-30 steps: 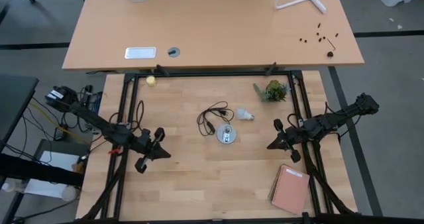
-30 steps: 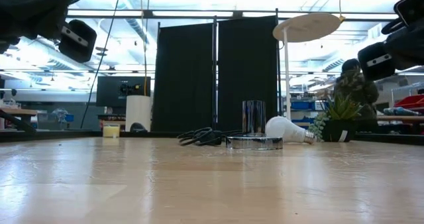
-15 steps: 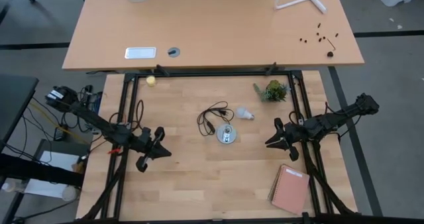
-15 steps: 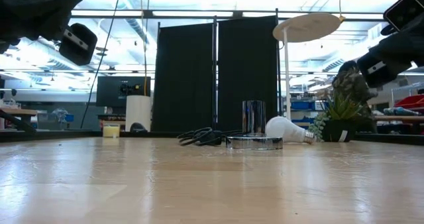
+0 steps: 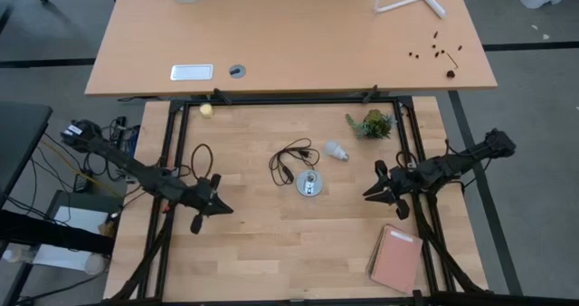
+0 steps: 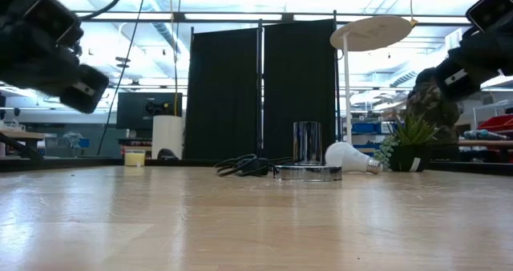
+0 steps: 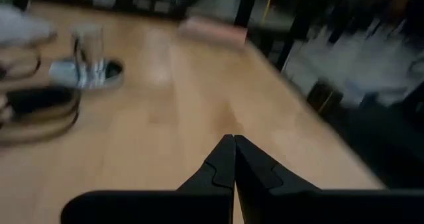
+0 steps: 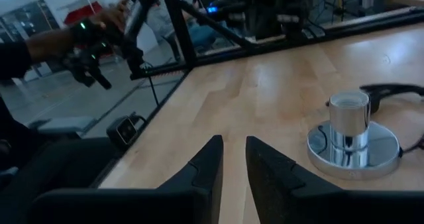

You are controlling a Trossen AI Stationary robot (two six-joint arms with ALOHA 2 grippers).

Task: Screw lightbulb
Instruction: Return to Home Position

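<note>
The white lightbulb [image 5: 336, 150] [image 6: 345, 157] lies on its side on the wooden table, just beyond the round silver socket disc [image 5: 309, 183] [image 6: 307, 171] [image 8: 354, 144]. The disc's black cord [image 5: 291, 158] coils on the table beside it. My left gripper [image 5: 224, 208] [image 7: 234, 142] hovers shut at the table's left, well short of the disc. At the table's right my right gripper [image 5: 366, 195] [image 8: 233, 148] hovers slightly open, pointing at the disc. Neither has anything between its fingers.
A small potted plant [image 5: 373, 123] stands at the far right, close to the bulb. A yellowish cylinder [image 5: 206, 109] lies at the far left corner, and a pinkish notebook [image 5: 396, 257] at the near right. Bare wood lies between both grippers and the disc.
My left gripper has come down a little toward the table and tipped, staying shut. My right gripper has rolled slightly about its own axis without shifting place. The bulb has turned slightly; the disc and cord have not moved.
</note>
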